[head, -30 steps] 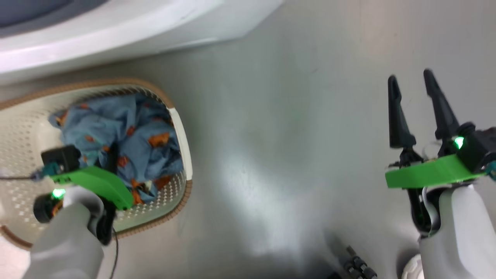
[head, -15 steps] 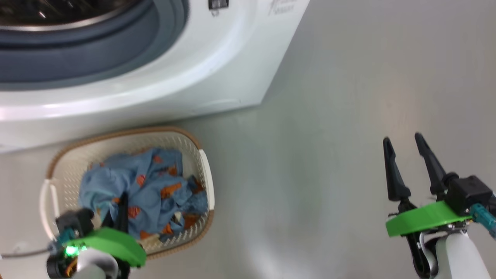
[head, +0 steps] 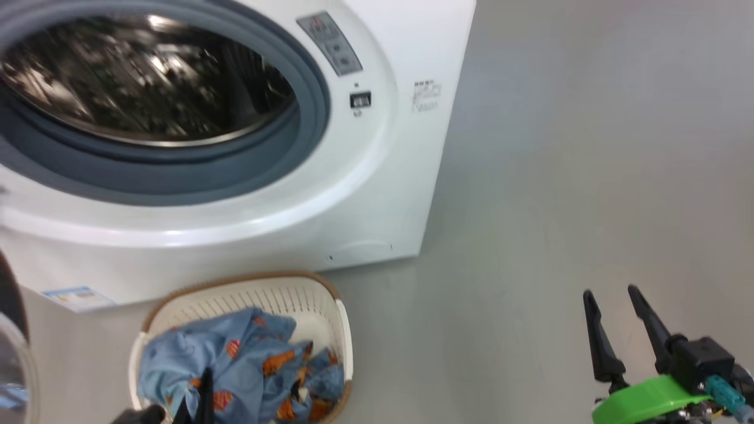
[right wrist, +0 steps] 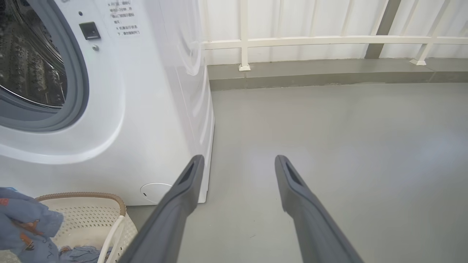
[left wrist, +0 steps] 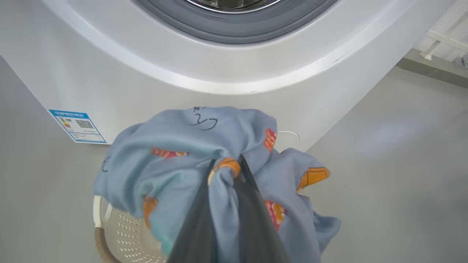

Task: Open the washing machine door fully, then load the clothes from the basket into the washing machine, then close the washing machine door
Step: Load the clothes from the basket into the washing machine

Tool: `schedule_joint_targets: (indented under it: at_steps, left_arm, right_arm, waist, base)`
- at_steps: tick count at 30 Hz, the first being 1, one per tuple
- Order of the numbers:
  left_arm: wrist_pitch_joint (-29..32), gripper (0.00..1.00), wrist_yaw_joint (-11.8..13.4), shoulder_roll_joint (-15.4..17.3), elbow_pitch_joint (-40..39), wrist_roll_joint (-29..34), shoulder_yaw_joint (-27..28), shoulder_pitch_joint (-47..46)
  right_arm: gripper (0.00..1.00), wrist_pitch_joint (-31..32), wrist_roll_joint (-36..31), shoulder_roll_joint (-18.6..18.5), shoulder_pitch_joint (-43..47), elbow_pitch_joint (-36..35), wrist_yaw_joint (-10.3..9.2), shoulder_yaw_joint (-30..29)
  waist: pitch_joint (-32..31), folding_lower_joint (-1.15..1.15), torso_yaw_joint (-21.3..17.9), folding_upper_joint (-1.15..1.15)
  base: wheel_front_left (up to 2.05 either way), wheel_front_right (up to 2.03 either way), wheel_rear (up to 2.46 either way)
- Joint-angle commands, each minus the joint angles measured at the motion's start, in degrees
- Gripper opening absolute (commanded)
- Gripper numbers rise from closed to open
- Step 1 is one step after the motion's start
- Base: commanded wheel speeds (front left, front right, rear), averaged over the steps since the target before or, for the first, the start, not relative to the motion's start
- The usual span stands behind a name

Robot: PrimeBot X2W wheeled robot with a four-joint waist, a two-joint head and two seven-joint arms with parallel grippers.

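The white washing machine (head: 377,176) stands ahead with its steel drum (head: 141,82) exposed. The washing machine door (head: 12,353) shows as a dark glassy edge at the far left, swung open. Below sits the cream basket (head: 277,291) holding the light blue clothes (head: 235,365). My left gripper (left wrist: 226,164) is shut on a bunch of the clothes (left wrist: 190,146), lifted above the basket (left wrist: 120,233) in front of the machine (left wrist: 219,80). My right gripper (head: 612,294) is open over bare floor at the lower right, its fingers (right wrist: 182,190) wide apart with nothing between them.
Grey floor (head: 589,147) spreads to the right of the machine. A white railing (right wrist: 329,40) and a low kerb run along the far wall. A blue energy sticker (left wrist: 77,126) sits low on the machine's front, and a round cover (right wrist: 155,191) near its bottom corner.
The head camera has tilted up, bringing the drum into view and the basket to the bottom edge. The left gripper stays shut on the clothes; the right stays open.
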Motion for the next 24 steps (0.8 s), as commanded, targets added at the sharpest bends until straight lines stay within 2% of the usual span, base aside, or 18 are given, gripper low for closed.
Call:
schedule_joint_targets:
  at_steps: [1,15,24]
  left_arm:
    - [-0.7,0.0,0.2,0.2,-2.3,1.3,2.3,1.2]
    - [-0.7,0.0,2.2,-2.2,-12.7,6.2,6.2,8.7]
    - [-0.7,0.0,2.2,-2.6,-15.3,6.5,6.8,10.5]
  right_arm:
    - [1.0,-0.3,-0.8,-0.3,1.1,-1.0,0.14,0.8]
    - [1.0,-0.3,0.1,-1.3,5.8,-0.9,0.14,-0.1]
    - [1.0,-0.3,0.3,-1.8,6.9,-1.0,0.14,-0.5]
  waist:
    - [-7.0,0.0,2.3,0.0]
    - [-14.0,0.0,4.2,0.0]
    - [-16.3,0.0,5.0,0.0]
  base:
    - [0.0,0.0,0.0]
    - [0.0,0.0,0.0]
    - [0.0,0.0,0.0]
